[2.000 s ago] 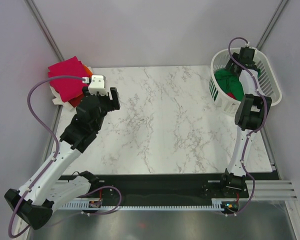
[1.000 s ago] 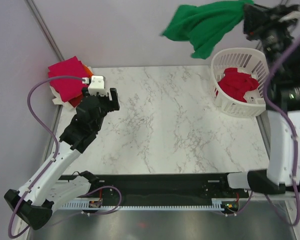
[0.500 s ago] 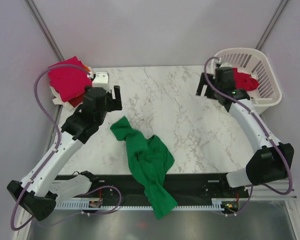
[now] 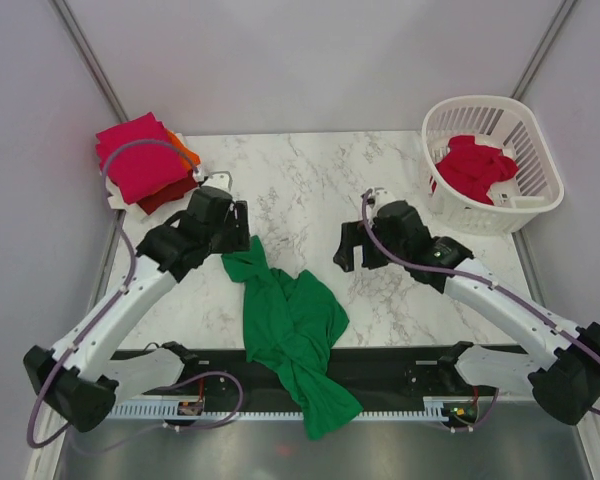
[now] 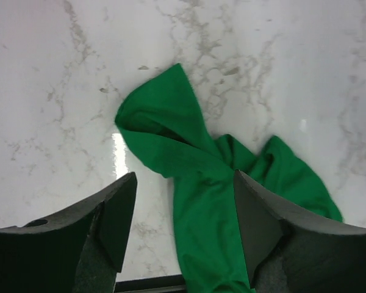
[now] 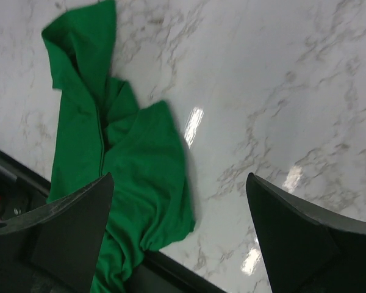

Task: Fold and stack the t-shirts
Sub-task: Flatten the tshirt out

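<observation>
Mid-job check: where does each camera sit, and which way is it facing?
Top external: fixed above and behind the bases, looking down on the table; left arm, right arm, green t-shirt, folded stack and basket show.
Left wrist: on the left arm, facing down at the shirt's far end; the open left gripper frames it.
Right wrist: on the right arm, facing down at the shirt and the table's near edge; the open right gripper frames it.
Shared: all three show the green t-shirt.

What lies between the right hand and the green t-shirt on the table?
Nothing lies between the right hand and the green t-shirt. That stretch is bare marble table. The top external view shows it best.
</observation>
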Controlling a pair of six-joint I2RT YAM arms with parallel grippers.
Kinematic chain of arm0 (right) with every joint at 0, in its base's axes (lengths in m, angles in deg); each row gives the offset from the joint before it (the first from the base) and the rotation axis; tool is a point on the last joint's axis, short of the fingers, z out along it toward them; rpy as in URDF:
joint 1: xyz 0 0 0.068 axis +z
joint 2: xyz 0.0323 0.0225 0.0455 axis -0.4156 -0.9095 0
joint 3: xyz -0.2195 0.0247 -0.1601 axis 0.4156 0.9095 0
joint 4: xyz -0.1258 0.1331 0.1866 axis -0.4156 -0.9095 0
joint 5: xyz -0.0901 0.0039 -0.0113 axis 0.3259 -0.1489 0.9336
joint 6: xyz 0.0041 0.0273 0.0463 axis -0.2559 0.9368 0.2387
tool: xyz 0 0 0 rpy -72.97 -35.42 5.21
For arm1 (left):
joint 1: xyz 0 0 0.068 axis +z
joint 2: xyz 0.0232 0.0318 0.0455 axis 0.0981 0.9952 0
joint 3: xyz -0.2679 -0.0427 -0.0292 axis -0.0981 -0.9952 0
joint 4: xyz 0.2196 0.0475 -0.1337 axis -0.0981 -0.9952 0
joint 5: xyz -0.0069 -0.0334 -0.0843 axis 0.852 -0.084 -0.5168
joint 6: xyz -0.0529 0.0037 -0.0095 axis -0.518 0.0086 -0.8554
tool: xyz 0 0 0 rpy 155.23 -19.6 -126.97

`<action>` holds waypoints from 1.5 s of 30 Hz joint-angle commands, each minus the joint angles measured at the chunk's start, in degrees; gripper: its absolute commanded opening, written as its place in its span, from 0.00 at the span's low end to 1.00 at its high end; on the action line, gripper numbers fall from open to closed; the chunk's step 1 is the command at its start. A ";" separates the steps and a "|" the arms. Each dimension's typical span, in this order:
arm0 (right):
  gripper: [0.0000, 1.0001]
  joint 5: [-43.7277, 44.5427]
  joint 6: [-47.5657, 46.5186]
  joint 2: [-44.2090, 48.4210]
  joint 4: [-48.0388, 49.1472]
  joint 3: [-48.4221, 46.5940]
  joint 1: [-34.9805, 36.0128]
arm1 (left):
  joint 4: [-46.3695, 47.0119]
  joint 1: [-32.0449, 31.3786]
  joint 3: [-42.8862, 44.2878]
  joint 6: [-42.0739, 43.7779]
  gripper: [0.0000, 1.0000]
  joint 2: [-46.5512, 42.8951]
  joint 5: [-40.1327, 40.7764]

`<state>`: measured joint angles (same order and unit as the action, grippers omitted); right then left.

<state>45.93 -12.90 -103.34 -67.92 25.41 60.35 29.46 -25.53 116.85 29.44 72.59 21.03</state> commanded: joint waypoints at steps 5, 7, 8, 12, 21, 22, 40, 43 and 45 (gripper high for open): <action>0.98 7.88 5.48 4.02 0.82 9.36 5.87 | 0.01 -18.65 -8.82 -14.45 0.70 -6.74 -7.11; 0.98 13.41 6.18 5.78 -0.07 9.01 5.78 | 1.32 -24.70 -11.89 -19.79 0.70 -4.99 -3.24; 0.98 14.75 6.36 7.53 -0.16 8.49 5.87 | 1.94 -26.22 -12.78 -21.13 0.69 -4.19 -2.45; 0.98 19.33 6.18 10.36 -0.86 6.81 5.78 | 3.44 -32.20 -13.14 -24.48 0.67 2.56 0.62; 0.98 19.77 5.31 9.92 -2.27 8.39 5.52 | 3.44 -36.69 -9.45 -25.71 0.58 14.00 1.96; 0.98 20.04 5.30 10.18 -2.35 8.74 5.52 | 3.44 -36.87 -9.53 -26.15 0.57 14.18 1.96; 0.98 21.44 4.95 9.22 -2.35 9.27 5.08 | 3.44 -39.51 -13.66 -30.02 0.46 17.17 -0.77; 0.98 21.18 4.95 9.04 -2.44 9.27 5.17 | 3.35 -39.68 -13.49 -30.29 0.39 17.26 -0.24; 0.98 21.18 4.95 9.04 -2.35 9.19 5.08 | 3.35 -39.68 -13.23 -30.29 0.28 17.17 0.20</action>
<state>66.15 -7.81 -94.47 -70.55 34.77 65.59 32.19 -64.69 103.28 2.09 89.84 20.01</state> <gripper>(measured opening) 0.982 0.314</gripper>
